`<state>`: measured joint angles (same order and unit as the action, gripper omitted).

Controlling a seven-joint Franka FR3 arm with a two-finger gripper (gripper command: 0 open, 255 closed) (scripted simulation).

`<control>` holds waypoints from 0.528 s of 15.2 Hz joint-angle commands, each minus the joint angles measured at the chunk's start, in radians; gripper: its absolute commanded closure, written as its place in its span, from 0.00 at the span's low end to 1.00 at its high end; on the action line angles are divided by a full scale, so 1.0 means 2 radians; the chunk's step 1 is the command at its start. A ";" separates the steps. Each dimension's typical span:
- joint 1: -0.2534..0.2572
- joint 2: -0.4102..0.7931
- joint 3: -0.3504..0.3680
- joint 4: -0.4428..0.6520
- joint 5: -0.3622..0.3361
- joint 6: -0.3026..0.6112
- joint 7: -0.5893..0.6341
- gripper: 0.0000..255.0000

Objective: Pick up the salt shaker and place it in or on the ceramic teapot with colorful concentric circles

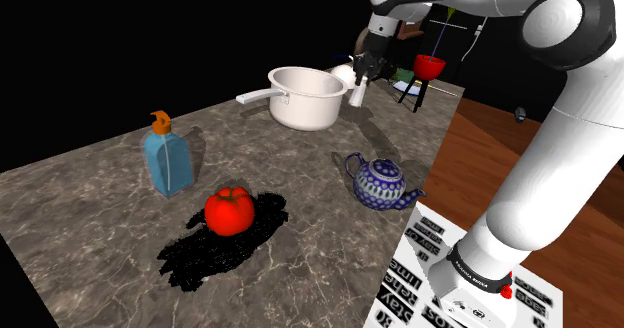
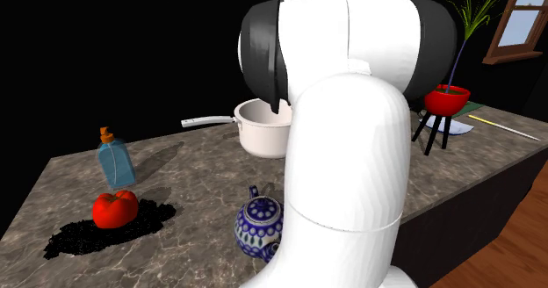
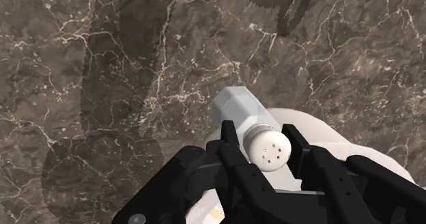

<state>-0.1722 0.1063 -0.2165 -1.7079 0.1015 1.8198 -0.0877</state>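
Veined dark marble counter [image 1: 100, 196]; black fingers [image 3: 233, 154] clasp faceted white salt shaker [image 3: 254, 123], perforated cap.

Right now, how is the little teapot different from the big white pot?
The teapot is blue-and-white patterned; the saucepan is plain white. The teapot is smaller than the saucepan. The teapot has a lid, spout and curved handle; the saucepan is open with a long straight handle. Both stand upright on the marbled counter.
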 commanded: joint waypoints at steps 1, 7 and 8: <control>-0.001 0.000 0.000 0.013 0.000 -0.013 0.000 1.00; -0.002 0.002 -0.001 0.056 -0.001 -0.054 0.003 1.00; -0.002 0.003 -0.001 0.064 -0.001 -0.061 0.003 1.00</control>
<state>-0.1751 0.1096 -0.2186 -1.5984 0.1001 1.7137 -0.0816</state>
